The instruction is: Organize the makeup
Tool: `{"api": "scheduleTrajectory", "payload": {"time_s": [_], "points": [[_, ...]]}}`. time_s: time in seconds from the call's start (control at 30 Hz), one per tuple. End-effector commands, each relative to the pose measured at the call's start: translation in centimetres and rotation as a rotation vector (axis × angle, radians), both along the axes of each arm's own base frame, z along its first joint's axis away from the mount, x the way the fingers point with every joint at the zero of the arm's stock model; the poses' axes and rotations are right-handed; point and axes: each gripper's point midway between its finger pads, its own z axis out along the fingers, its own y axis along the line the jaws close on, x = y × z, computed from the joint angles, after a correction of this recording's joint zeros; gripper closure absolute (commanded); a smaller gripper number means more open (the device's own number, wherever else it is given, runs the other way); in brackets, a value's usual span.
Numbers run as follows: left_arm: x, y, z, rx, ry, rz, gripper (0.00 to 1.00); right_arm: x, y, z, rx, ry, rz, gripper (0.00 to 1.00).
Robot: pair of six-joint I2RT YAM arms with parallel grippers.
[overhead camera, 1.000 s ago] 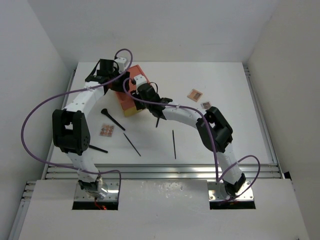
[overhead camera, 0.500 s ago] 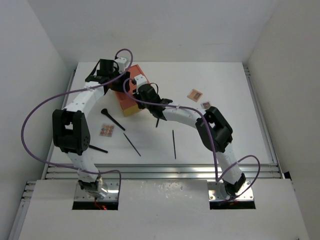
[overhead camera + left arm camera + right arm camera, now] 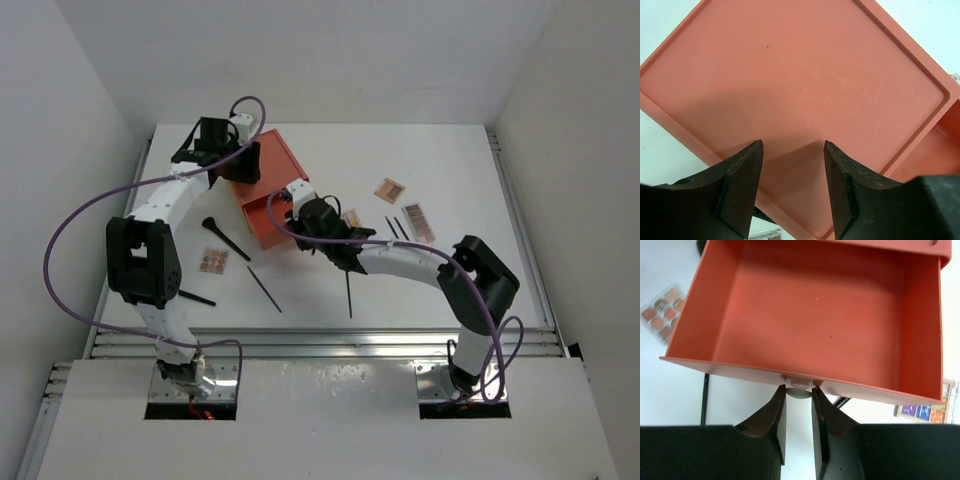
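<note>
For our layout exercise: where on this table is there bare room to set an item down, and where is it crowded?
Bare: the far strip of table behind the palette, right of the box; the floor of the open drawer. Crowded: near left, around the flared brush and sticks.

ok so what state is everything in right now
drawer: open, empty
box: under the left gripper
left gripper: open, over the box top
right gripper: shut on the drawer's knob
brushes: lying loose on the table, none in the drawer
palettes: flat on the table, none in the drawer
</note>
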Motion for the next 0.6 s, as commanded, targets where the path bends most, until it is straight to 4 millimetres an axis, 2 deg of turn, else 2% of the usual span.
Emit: {"api": "scheduleTrajectory", "payload": {"time_s": [0.0, 0.07, 0.1, 0.2, 0.23, 0.33, 0.47, 0.57], "points": [[0.3, 0.2, -0.8, -0.013, 0.033, 0.024, 0.42, -1.5, 0.2, 2.4, 0.022, -0.058, 0.027, 1.0], [0.5, 0.2, -0.4, -0.014, 0.024, 0.024, 0.42, -1.8, 0.1, 2.5, 0.021, -0.064, 0.025, 1.0], [0.6, 0.4, -0.9, -0.007, 0.032, 0.031, 0.42, -2.0, -0.1, 2.1, 0.016, -0.056, 0.028, 0.97], [0.8, 0.3, -0.5, -0.008, 0.023, 0.031, 0.42, -1.9, 0.1, 2.1, -0.002, -0.057, 0.032, 0.9], [0.8, 0.3, -0.5, -0.008, 0.023, 0.031, 0.41, -1.8, 0.0, 2.3, -0.006, -0.054, 0.033, 0.73], [1.2, 0.8, 0.3, -0.01, 0.009, 0.04, 0.37, -2.1, -0.3, 1.8, -0.034, -0.038, 0.042, 0.45], [1.3, 0.5, 1.5, -0.017, -0.004, 0.02, 0.3, -2.5, -0.8, 2.6, -0.058, -0.055, 0.061, 0.3], [1.7, 0.1, 3.1, -0.031, -0.03, 0.006, 0.29, -3.0, -1.1, 3.2, -0.078, -0.045, 0.085, 0.22]]}}
